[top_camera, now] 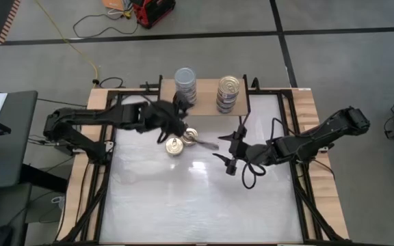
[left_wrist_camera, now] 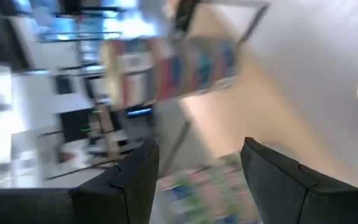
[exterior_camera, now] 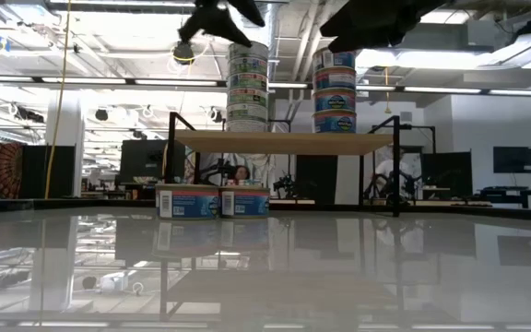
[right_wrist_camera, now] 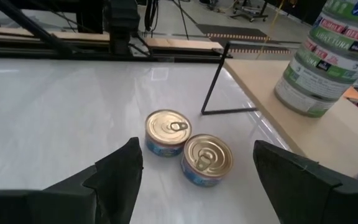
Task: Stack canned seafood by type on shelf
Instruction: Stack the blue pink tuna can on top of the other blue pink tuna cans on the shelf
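The shelf [top_camera: 207, 97] stands at the table's far edge. On it are a stack of silver-lidded, green-labelled tins [top_camera: 185, 82] on the left and a stack of gold-lidded, blue-labelled tins [top_camera: 229, 92] on the right. Two gold-lidded tins [right_wrist_camera: 168, 130] [right_wrist_camera: 207, 158] rest side by side on the white table before the shelf. My left gripper [top_camera: 176, 113] hangs open high up, just on the near side of the left stack; that stack [left_wrist_camera: 204, 186] shows blurred beyond its fingers. My right gripper [top_camera: 224, 154] stands open right of the two loose tins, facing them.
Free white tabletop [top_camera: 197, 198] stretches toward the near edge. Black frame rails [top_camera: 104, 171] and wooden borders run along both table sides. The shelf's thin black legs [right_wrist_camera: 213, 81] stand close to the loose tins. Cables and a red object [top_camera: 152, 10] lie on the floor beyond.
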